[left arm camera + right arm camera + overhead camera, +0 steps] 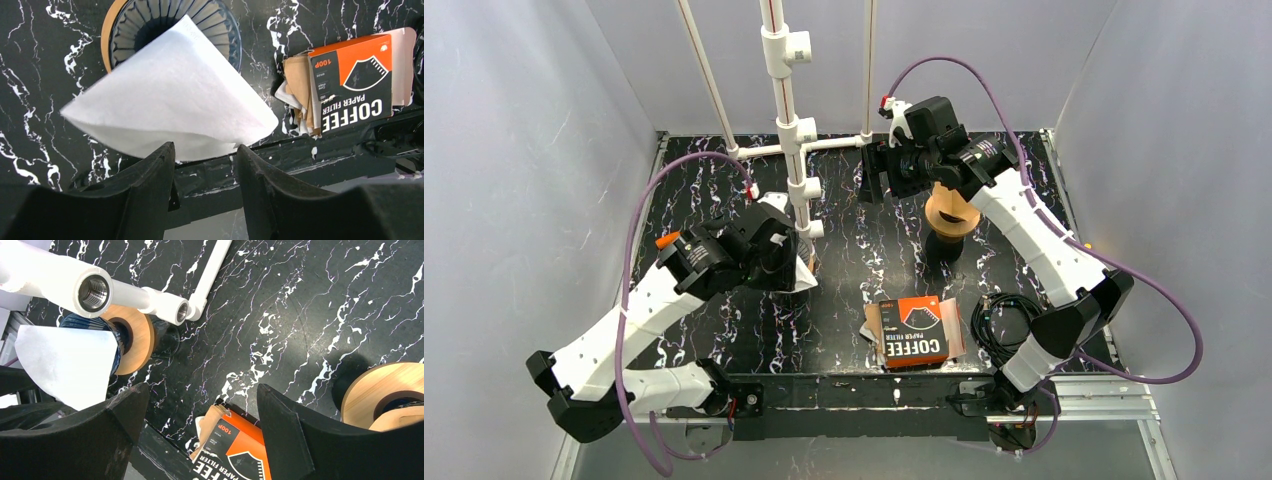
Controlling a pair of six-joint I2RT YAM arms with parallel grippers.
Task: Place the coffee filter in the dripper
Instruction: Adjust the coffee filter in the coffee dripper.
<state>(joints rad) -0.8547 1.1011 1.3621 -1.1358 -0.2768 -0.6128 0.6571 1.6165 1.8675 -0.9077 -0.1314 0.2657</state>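
The white paper coffee filter [175, 95] lies with its narrow end in the mouth of the dark ribbed dripper [150, 20], which has a wooden collar. Its wide edge reaches my left gripper's fingertips. My left gripper [205, 150] is open, its jaws apart just behind that edge. In the top view the left gripper [789, 262] covers the dripper and only a corner of the filter [805, 272] shows. The right wrist view shows the filter [65, 365] sticking out of the dripper [135, 340]. My right gripper [200, 390] is open and empty, held high at the back [872, 182].
An orange and black coffee filter box [914, 332] lies near the front, brown filters poking out of its left end [297, 90]. A second wooden-collared piece [951, 215] stands under the right arm. A white pipe frame [784, 120] rises at the back centre. A black cable coil [1004, 320] lies right.
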